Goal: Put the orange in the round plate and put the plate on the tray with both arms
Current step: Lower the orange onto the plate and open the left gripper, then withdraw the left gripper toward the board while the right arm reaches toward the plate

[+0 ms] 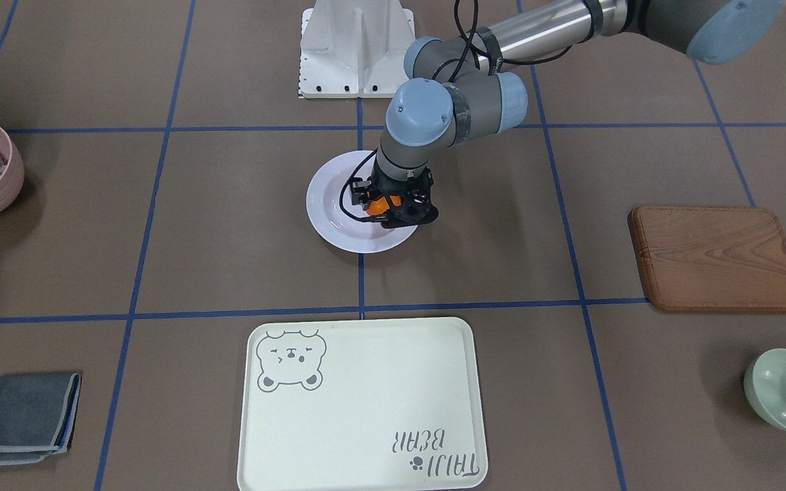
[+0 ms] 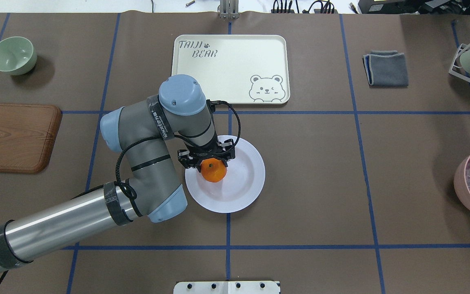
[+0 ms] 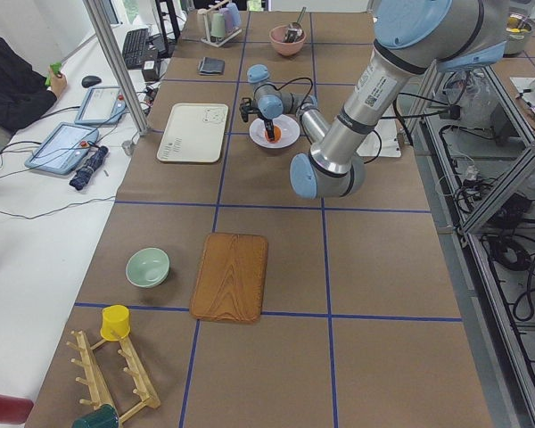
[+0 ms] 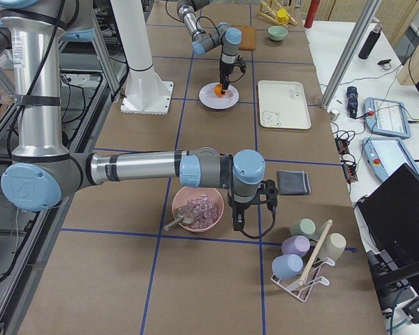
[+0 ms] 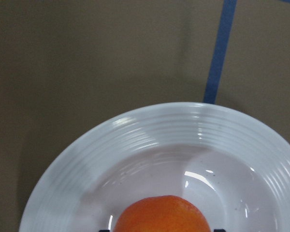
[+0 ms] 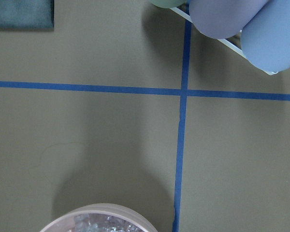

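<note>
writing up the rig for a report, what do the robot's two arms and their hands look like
The left arm and the right arm are silver tubes with grey joint housings and rounded light-blue caps. Black cables loop along both. Black bands wrap the left arm, one with white lettering I cannot read. The left hand and the right hand are black.

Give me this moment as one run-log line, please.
left hand: opening around orange over round plate | right hand: beside pink bowl, grip unclear | tray: holds nothing

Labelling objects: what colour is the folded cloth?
Dark grey; the cloth shows best in the overhead view.
</note>
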Controlling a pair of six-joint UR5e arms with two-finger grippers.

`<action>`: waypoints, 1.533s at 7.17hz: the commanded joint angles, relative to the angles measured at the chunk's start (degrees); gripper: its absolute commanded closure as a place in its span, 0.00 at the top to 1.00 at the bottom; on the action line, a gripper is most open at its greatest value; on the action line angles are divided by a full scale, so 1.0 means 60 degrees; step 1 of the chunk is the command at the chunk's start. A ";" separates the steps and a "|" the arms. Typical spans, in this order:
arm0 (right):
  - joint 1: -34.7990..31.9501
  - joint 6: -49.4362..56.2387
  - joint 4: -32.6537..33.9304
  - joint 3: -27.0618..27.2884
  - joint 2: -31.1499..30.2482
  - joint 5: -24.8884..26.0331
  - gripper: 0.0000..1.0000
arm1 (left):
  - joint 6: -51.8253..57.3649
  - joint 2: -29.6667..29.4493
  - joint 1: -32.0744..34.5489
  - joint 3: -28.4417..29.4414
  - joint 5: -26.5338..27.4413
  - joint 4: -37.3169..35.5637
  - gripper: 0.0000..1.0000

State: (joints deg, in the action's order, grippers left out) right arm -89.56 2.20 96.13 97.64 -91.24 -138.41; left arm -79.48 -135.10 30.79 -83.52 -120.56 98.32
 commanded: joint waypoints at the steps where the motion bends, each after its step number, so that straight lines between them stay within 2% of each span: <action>1: 0.0000 -0.0001 -0.0040 0.0016 0.0017 -0.0017 1.00 | -0.0055 0.0017 0.0009 -0.0637 -0.0077 -0.0039 0.98; 2: 0.0000 -0.0001 -0.0055 0.0016 0.0017 -0.0075 1.00 | -0.0055 0.0032 0.0183 -0.1177 -0.0078 -0.0126 0.98; 4: 0.0029 -0.0015 -0.0055 0.0147 0.0220 -0.0527 1.00 | 0.0091 0.0104 0.1029 -0.2174 -0.0239 -0.1440 0.98; 6: 0.0699 -0.0538 -0.0200 0.0657 0.0411 -0.0880 1.00 | 0.1400 0.1139 0.2039 -0.2704 -0.0093 -0.1475 0.98; 7: 0.1486 -0.2210 -0.0666 0.0834 0.0804 -0.0852 1.00 | 0.2222 0.1682 0.2698 -0.2750 -0.0092 -0.1431 0.98; 8: 0.2306 -0.4489 -0.1686 0.0822 0.1214 -0.0794 1.00 | 0.2999 0.2021 0.3313 -0.2736 -0.0078 -0.1460 0.98; 9: 0.3373 -0.6876 -0.3044 0.0749 0.1523 -0.0489 1.00 | 0.3978 0.2633 0.3972 -0.2692 -0.0121 -0.1402 0.98; 11: 0.5148 -1.1055 -0.5668 0.0442 0.2138 0.0462 1.00 | 0.5271 0.3134 0.5088 -0.2341 -0.0092 -0.1417 0.98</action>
State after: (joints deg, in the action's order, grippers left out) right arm -65.63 -47.62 72.26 101.43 -80.94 -138.95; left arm -52.96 -118.91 57.28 -98.46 -121.15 89.70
